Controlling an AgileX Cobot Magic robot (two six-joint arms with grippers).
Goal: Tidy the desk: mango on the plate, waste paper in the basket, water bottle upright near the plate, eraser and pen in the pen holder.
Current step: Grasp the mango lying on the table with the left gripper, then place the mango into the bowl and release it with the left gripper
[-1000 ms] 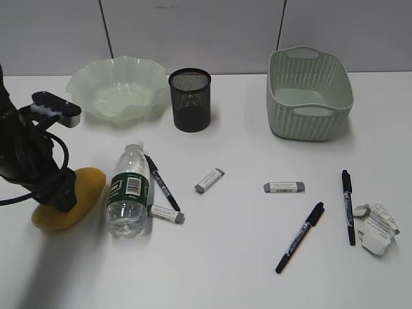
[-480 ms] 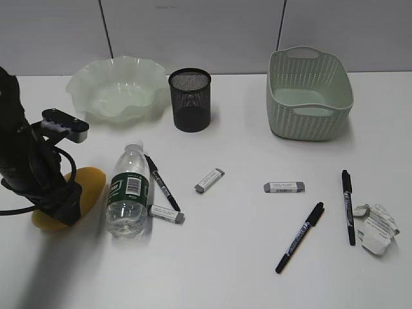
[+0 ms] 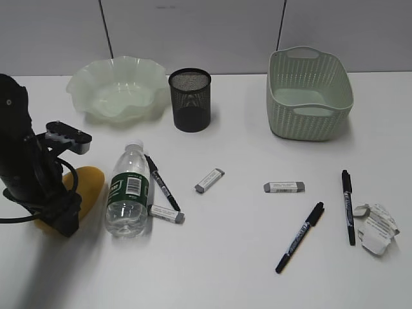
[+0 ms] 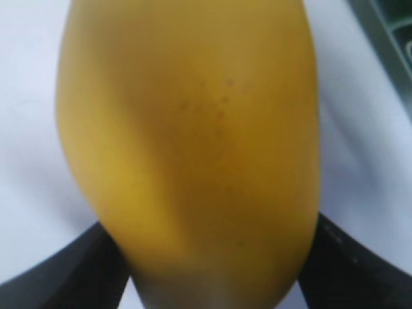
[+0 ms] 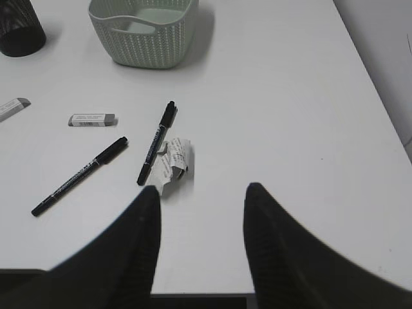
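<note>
A: Which step was in hand?

B: The fruit. The left tool (image 4: 212, 270) was down over the smooth yellow-orange oblong mango (image 4: 193, 148), which lay on the wide white worktop (image 3: 244, 257) at the far left, just beside the small clear plastic water bottle with the dark green label (image 3: 129, 190). In the left wrist view the dark jaws stood wide, one on either side of the fruit's near end.

A: Gripping it?

B: I could not tell. They flanked it closely, but the blurred view did not show them pressing, and the fruit rested on the worktop.

A: And the other arm?

B: The right tool (image 5: 201, 241) hung open and empty above the near right of the worktop, short of the crumpled white wad of waste paper (image 5: 172, 164), which lay touching a black pen (image 5: 156, 141).

A: What did the next move call for?

B: By my judgement, a firm squeeze on that rounded, slippery body, then a lift and a carry back to the pale green translucent plate with the wavy rim (image 3: 119, 87), which stood empty behind the bottle, beside the black wire-mesh pen holder (image 3: 190, 100).
</note>
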